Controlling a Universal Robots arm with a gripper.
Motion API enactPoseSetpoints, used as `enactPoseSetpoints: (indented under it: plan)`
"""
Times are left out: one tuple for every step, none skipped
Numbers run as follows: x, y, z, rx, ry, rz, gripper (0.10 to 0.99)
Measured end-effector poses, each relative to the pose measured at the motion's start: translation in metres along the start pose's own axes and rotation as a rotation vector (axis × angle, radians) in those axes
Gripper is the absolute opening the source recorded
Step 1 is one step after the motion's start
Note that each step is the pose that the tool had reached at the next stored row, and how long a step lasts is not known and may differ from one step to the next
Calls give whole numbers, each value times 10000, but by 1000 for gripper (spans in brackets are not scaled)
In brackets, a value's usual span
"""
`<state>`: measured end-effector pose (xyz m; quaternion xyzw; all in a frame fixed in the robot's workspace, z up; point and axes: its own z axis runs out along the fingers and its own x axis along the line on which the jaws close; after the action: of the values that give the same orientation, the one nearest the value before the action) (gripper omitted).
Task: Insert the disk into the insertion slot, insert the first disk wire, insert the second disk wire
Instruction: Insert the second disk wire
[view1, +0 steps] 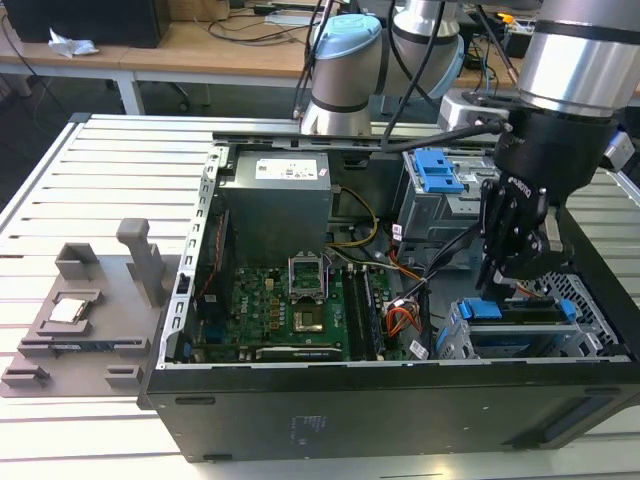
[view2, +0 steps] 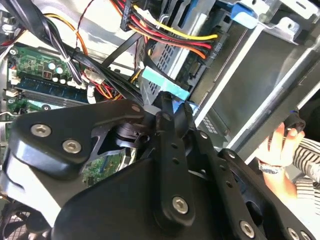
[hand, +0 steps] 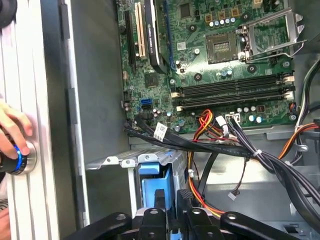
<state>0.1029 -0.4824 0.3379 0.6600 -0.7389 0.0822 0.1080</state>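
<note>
Slatted white bench (view1: 100, 160): gripper (view1: 497, 279) hangs over the disk (view1: 481, 309) in the insertion slot (view1: 452, 341), open or closed cannot be told. Stiff, likely fragile; best held by its blue carrier.

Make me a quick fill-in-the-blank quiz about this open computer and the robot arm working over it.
1. The disk has a plastic carrier coloured ____.
2. In the exterior view, the gripper hangs over the insertion slot on that view's ____ side.
3. The motherboard is ____ in colour.
4. In the first wrist view, a person's ____ touches a round button.
Missing words: blue, right, green, hand.
</note>
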Motion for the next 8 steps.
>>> enactPoseSetpoints:
  plan:
    - [8,1,-27,0,-1,0,239]
    - [10,1,-37,-1,-4,0,239]
    - [9,-7,-37,-5,-3,-3,239]
    - [-4,-34,-37,-23,2,-7,239]
    - [-31,-60,-38,-41,4,-12,239]
    - [-38,-63,-36,-44,4,-13,239]
    - [-41,-62,-27,-50,3,-12,239]
    - [-47,-64,-8,-60,7,-15,239]
